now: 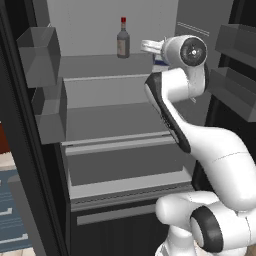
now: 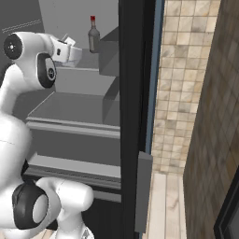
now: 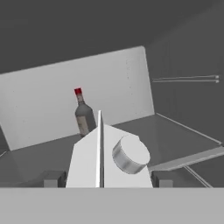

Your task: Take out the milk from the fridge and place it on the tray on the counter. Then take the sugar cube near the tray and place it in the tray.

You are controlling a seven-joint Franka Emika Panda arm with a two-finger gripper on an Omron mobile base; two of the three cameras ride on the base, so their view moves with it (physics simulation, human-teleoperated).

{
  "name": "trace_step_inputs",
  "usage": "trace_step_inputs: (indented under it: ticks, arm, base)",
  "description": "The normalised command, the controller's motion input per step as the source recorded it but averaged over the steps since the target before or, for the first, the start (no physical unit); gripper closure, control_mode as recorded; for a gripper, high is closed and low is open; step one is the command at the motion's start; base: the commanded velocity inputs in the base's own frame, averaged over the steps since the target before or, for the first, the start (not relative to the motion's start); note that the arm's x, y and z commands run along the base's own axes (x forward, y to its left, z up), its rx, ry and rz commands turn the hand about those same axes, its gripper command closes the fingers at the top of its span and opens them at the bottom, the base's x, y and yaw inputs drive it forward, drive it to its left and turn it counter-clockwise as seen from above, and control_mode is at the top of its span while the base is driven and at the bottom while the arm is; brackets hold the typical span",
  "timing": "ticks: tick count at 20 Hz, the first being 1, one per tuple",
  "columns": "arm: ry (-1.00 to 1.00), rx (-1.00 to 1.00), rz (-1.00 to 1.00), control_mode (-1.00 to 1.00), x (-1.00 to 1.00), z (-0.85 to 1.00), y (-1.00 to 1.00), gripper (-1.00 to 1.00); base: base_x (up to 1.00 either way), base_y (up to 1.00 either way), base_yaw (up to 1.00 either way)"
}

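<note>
A rendered home kitchen. A tall dark-framed fridge (image 1: 115, 130) stands open, with grey shelves, grey door bins and a dark glass bottle with a red cap (image 1: 123, 39) at the top shelf's back edge. Beige tiled wall (image 2: 175, 84) and blue-grey cabinet drawers (image 1: 12, 210) flank it.

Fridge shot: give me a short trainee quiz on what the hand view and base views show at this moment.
1. True or false: the dark bottle stands upright inside the fridge, behind the milk.
2. What sits between the fingertips of the tool? A) the bottle B) the milk C) a sugar cube
3. Fill in: the bottle's cap is ___.

Key: 1 true; 2 B; 3 red.
</note>
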Motion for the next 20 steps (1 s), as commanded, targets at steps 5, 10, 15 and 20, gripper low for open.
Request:
trace_step_inputs:
  ticks: [5, 10, 15, 20]
  arm:
    - [-0.03, 0.00, 0.00, -1.00, -1.00, 0.11, 0.00, 1.00]
    - [0.00, 0.00, 0.00, -1.00, -0.86, -0.03, 0.03, 1.00]
    - [0.05, 0.01, 0.00, -1.00, -0.88, -0.34, 0.00, 1.00]
    - [0.23, 0.07, -0.01, -1.00, -0.34, -0.07, 0.00, 1.00]
  base:
    - [0.00, 0.00, 0.00]
    - [0.00, 0.00, 0.00]
    - [0.00, 0.00, 0.00]
    - [0.00, 0.00, 0.00]
